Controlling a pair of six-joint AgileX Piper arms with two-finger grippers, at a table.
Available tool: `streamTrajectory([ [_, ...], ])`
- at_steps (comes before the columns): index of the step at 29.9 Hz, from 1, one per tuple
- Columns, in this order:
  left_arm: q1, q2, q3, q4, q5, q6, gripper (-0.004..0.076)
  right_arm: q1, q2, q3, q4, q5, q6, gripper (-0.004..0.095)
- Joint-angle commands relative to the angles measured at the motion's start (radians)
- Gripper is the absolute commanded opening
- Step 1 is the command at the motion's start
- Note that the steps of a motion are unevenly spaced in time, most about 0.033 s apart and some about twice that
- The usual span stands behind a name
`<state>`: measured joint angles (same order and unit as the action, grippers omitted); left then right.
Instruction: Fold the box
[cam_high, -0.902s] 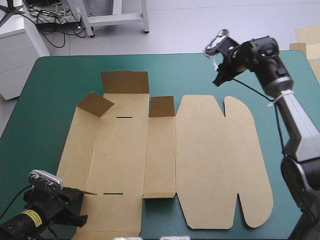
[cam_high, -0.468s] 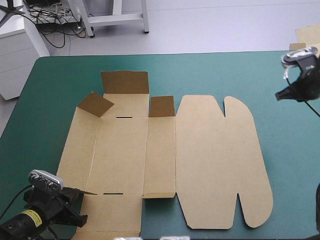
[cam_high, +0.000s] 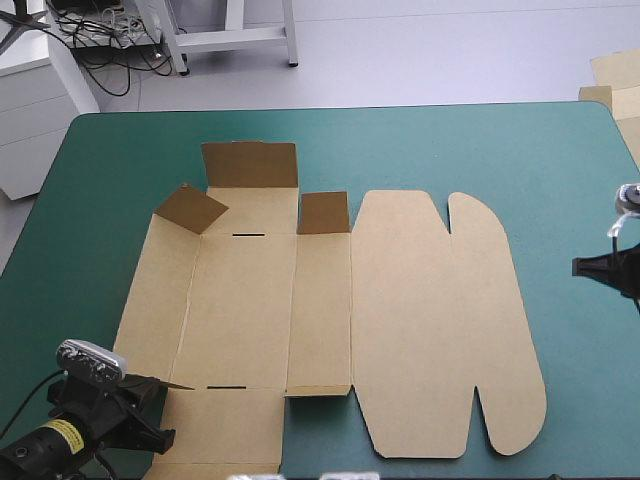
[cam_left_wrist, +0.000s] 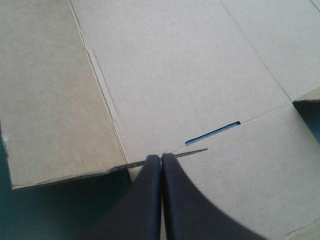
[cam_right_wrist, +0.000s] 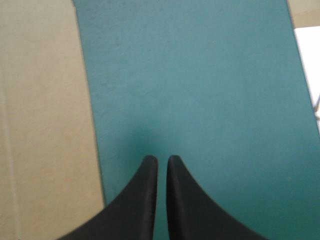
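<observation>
The right claw (cam_high: 590, 266), clenched empty, is retreating to the tabletop's (cam_high: 560, 150) right edge while the left claw (cam_left_wrist: 161, 156) is pinching the near-left flap of the box (cam_high: 400, 320) lying mostly flat mid-tabletop, leaving folding barely begun.

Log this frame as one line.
box: mostly flat | left end effector: shut, at box's near-left corner | right end effector: shut, over teal-green cover beside box

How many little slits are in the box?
2. One slit lies toward the table's far edge, by the raised flaps; the other slit toward its near edge. None looks hidden.
</observation>
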<state>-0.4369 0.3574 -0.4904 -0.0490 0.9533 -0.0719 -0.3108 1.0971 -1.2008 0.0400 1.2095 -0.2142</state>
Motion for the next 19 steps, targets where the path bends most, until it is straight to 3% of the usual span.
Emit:
streamTrajectory([
  [1, -0.003, 0.009, -0.028, -0.001, -0.056, -0.019, -0.001, -0.009, -0.108, 0.041, 0.122, 0.045, 0.007, 0.0046],
  [10, -0.003, 0.12, -0.159, 0.003, -0.066, -0.019, -0.001, -0.009, -0.323, 0.231, 0.209, 0.019, -0.008, 0.0023],
  [19, -0.003, 0.45, -0.462, 0.242, -0.065, -0.03, -0.001, -0.009, -0.4, 0.343, 0.264, 0.021, -0.058, 0.0021],
])
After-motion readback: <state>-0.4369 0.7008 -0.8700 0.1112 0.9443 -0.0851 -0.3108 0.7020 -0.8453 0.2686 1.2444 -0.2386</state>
